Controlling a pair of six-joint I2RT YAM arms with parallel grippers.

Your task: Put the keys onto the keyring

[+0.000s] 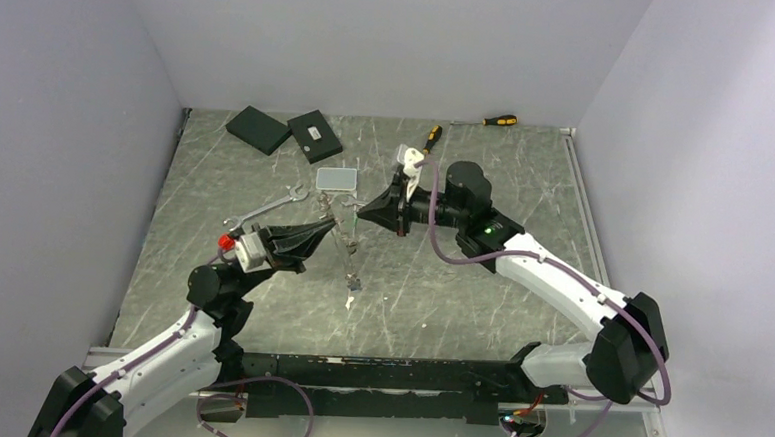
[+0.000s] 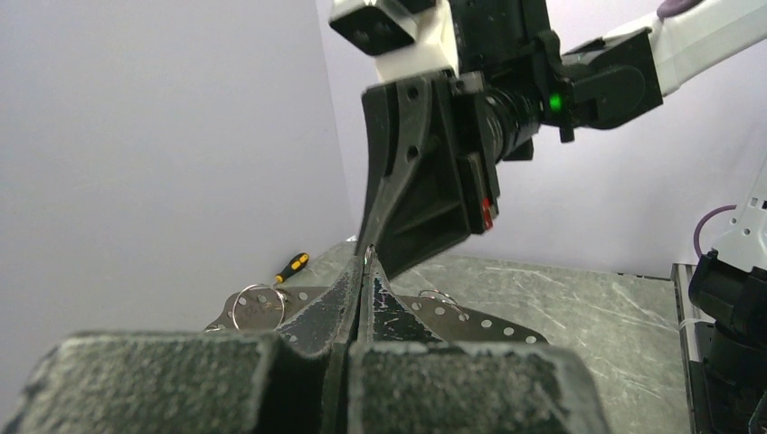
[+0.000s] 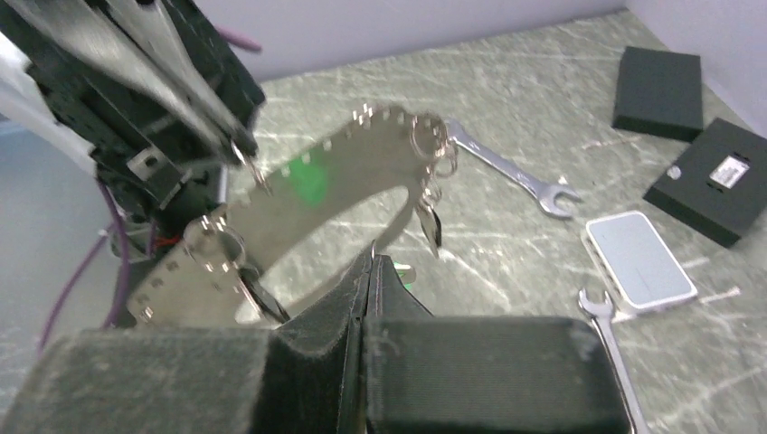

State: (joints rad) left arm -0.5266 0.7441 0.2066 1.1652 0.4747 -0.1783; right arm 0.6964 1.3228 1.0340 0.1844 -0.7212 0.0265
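Grey marbled surface (image 1: 479, 303) carries a black box (image 1: 259, 129) just beside a second box (image 1: 315, 136), a pale pad (image 1: 335, 179), two wrenches (image 1: 264, 210), one screwdriver (image 1: 499, 120) by the far wall, and another screwdriver (image 1: 432, 138) nearer.

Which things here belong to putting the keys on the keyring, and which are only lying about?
For the job: keyring; keys hanging from it; left gripper; right gripper.

Lying about: wrenches; screwdrivers; black boxes; pale flat pad.

From above, the keys (image 1: 352, 283) are too small to make out.
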